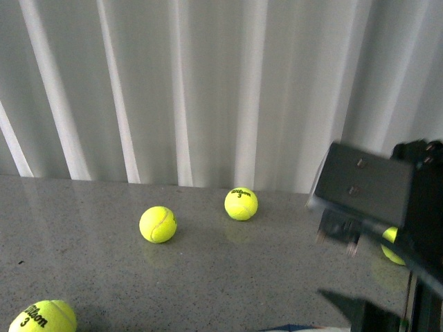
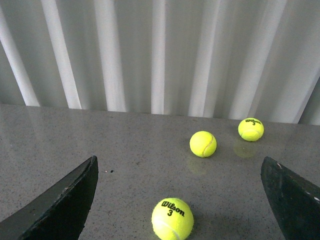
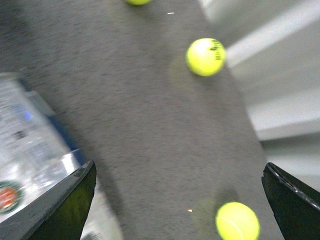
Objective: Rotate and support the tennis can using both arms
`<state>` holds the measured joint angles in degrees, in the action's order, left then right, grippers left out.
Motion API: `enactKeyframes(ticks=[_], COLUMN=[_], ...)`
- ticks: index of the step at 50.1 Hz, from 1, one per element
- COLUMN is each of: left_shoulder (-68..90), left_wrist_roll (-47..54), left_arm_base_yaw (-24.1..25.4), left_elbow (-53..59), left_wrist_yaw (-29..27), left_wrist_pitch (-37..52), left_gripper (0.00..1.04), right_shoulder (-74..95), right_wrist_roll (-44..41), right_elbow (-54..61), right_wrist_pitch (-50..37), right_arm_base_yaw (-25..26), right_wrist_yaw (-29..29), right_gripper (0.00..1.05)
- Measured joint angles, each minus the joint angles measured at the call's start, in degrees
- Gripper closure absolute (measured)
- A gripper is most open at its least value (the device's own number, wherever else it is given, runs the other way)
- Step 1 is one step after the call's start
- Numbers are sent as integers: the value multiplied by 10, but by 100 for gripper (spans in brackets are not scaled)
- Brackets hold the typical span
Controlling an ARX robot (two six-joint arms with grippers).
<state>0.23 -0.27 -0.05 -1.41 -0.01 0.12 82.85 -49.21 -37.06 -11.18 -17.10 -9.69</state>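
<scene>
White pleated curtain (image 1: 208, 83): fills the upper half of the front view.

Grey speckled surface (image 1: 90, 263): fills the lower half.

Right arm (image 1: 374, 183): black and blurred, at the right edge of the frame.

Tennis can (image 3: 30, 145): blurred in the right wrist view. It sits outside the gap of the right tool (image 3: 178, 167), just beside the outer face of one finger (image 3: 65, 205). Contact cannot be confirmed.

Right tool: fingers spread wide, gripping nothing.

Left tool (image 2: 178, 162): fingers spread wide, gripping nothing.

Tennis balls, front view: first ball (image 1: 158, 224) left of centre, second ball (image 1: 241, 203) at centre, third ball (image 1: 43, 318) in the lower left corner.
</scene>
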Motion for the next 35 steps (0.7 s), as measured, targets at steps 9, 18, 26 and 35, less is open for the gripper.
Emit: enactKeyframes(ticks=[9,18,26,35], left_shoulder=[0,0,0,0], left_wrist_roll=[0,0,0,0], left_arm_base_yaw=[0,0,0,0], left_elbow=[0,0,0,0], left_wrist_yaw=[0,0,0,0], left_wrist_pitch=[0,0,0,0], left_gripper=[7,7,7,7], right_shoulder=[-70,-205,-314,-447], right_wrist_roll=[173,317,368,431], right_elbow=[-35,-11,31,85], right_wrist_pitch=[-85,-141,-169,-70], right_arm_base_yaw=[86,143,172,240], right_wrist_yaw=[101,170,208,110], right_gripper=[7,7,7,17])
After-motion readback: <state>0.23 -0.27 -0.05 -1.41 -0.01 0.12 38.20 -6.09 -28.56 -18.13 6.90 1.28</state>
